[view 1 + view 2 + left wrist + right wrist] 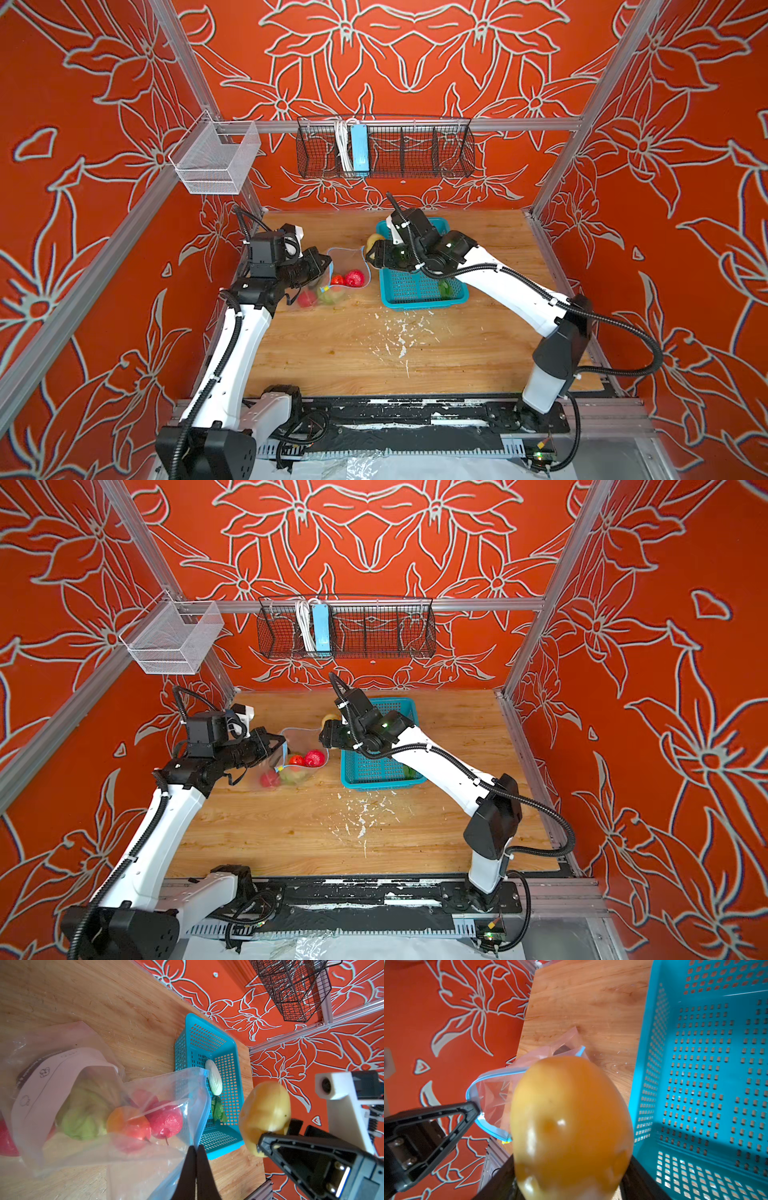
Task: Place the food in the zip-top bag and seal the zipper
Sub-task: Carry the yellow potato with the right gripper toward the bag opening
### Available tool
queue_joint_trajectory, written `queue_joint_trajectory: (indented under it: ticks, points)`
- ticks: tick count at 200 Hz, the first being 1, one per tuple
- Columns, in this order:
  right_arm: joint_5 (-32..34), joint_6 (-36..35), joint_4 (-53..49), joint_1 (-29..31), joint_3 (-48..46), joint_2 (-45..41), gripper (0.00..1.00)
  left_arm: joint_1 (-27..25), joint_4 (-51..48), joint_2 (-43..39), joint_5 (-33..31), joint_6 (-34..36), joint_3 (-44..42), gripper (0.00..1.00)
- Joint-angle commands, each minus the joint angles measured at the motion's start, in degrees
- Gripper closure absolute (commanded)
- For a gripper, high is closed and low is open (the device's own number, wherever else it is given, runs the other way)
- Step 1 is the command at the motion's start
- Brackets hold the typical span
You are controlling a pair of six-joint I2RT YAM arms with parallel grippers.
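Note:
The clear zip-top bag [348, 262] [145, 1088] lies left of the teal basket with its mouth held open. My left gripper [328, 262] [196, 1148] is shut on the bag's rim by the blue zipper [491, 1127], whose yellow slider [506, 1142] hangs at one end. Inside the bag are a green cabbage [83, 1120], an orange mango [128, 1123] and red fruits [166, 1120] [354, 277]. My right gripper [372, 251] [571, 1178] is shut on the yellow potato [374, 240] [265, 1109] [571, 1122], raised just beside the bag's mouth.
The teal perforated basket [419, 301] [207, 1028] stands right of the bag, holding a white vegetable [214, 1078] and a green leafy piece [218, 1110]. A black wire basket [386, 147] with a blue power strip hangs on the back wall. A white mesh bin [216, 160] hangs at the left.

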Motion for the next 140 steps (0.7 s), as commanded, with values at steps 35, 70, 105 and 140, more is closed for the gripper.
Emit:
queue_joint_trajectory:
  ticks: [35,70,105,140]
  points:
    - [-1.09,-0.27,0.19,2.69,5.77,4.08,0.48,-1.14,-1.48,0.31,0.32,-0.14,2.73,1.00]
    - [-0.39,-0.99,-1.30,4.26,8.78,6.23,0.48,-1.37,-1.98,0.26,-0.03,-0.19,3.44,1.00]
    - [0.60,-1.74,-2.16,5.80,10.53,8.23,0.48,-1.50,-2.18,0.07,-0.30,-0.21,3.64,1.00]
    - [2.47,-3.41,-7.69,7.68,16.86,12.42,0.48,-1.67,-3.28,0.57,-0.82,-0.14,3.79,1.00]
